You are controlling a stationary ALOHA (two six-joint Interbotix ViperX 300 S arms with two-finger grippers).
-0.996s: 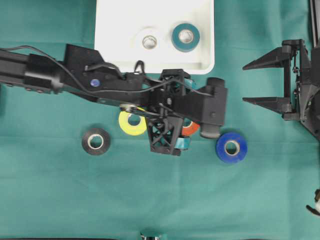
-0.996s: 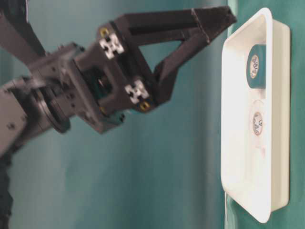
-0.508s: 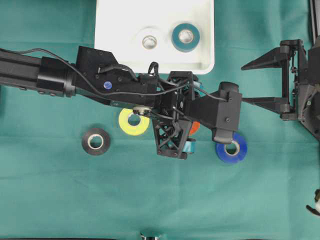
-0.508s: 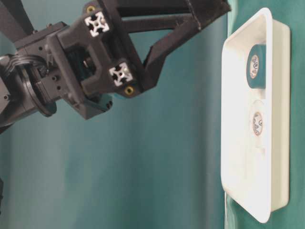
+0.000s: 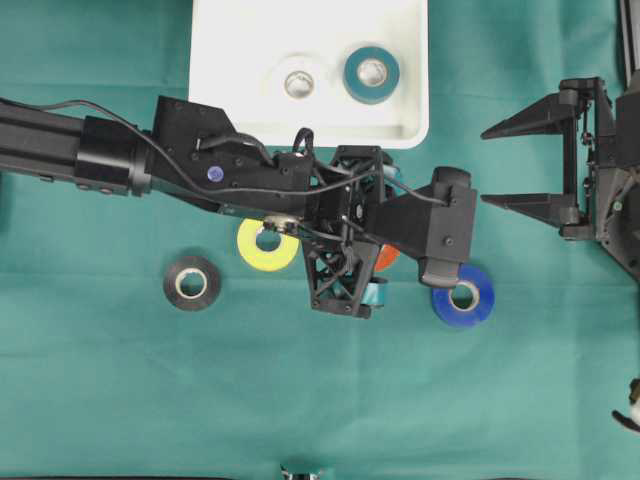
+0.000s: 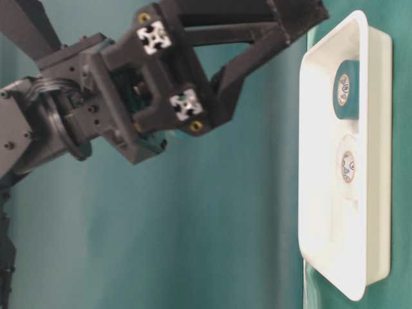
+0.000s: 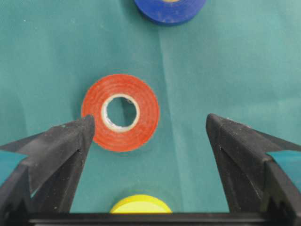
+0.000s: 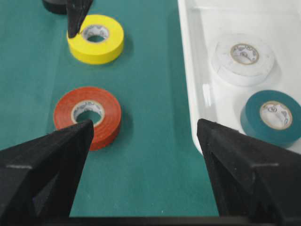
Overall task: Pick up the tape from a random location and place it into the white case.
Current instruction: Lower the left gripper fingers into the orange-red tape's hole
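An orange tape roll (image 7: 121,112) lies flat on the green cloth. My left gripper (image 7: 150,120) hovers above it, open and empty, and the roll sits nearer its left finger. From overhead this gripper (image 5: 382,232) hides most of the orange roll (image 5: 389,258). The white case (image 5: 230,60) stands at the back and holds a white roll (image 5: 298,84) and a teal roll (image 5: 372,74). My right gripper (image 5: 487,167) stays open and empty at the right, apart from every roll.
A yellow roll (image 5: 258,247), a black roll (image 5: 191,283) and a blue roll (image 5: 465,297) lie on the cloth around the left gripper. The case's rim (image 8: 188,70) runs well behind the orange roll (image 8: 87,115).
The left gripper moved right over the orange roll, then eased slightly back left. Its jaws stayed wide. The right gripper barely moved.
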